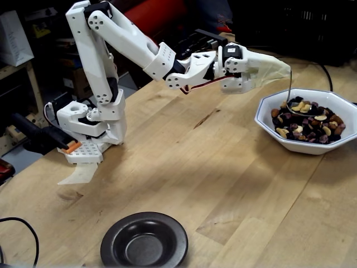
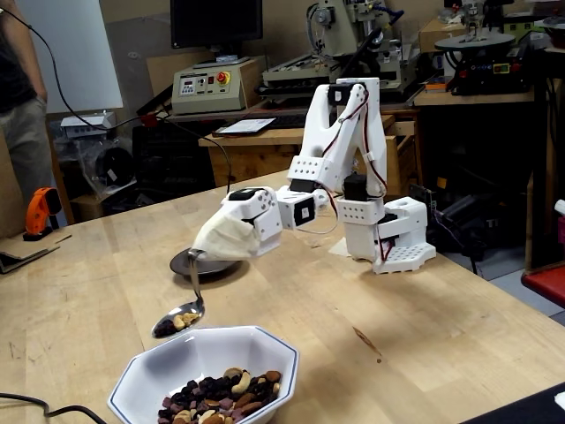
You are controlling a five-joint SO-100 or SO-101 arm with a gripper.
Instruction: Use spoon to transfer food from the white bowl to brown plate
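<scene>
The spoon (image 2: 179, 316) hangs loaded with a few nuts just above the bowl (image 2: 265, 358), which sits near one bench edge full of food (image 1: 308, 120). The plate (image 1: 167, 234) lies empty, well apart, near the opposite edge. A tilt or jerk on the way across would probably spill nuts on the bench. A pale cover hides the gripper (image 1: 273, 68); I cannot tell how its fingers stand.

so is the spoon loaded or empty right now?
Loaded. The spoon carries a few pieces of food in its bowl, held above the near rim of the white bowl. The brown plate is empty.
</scene>
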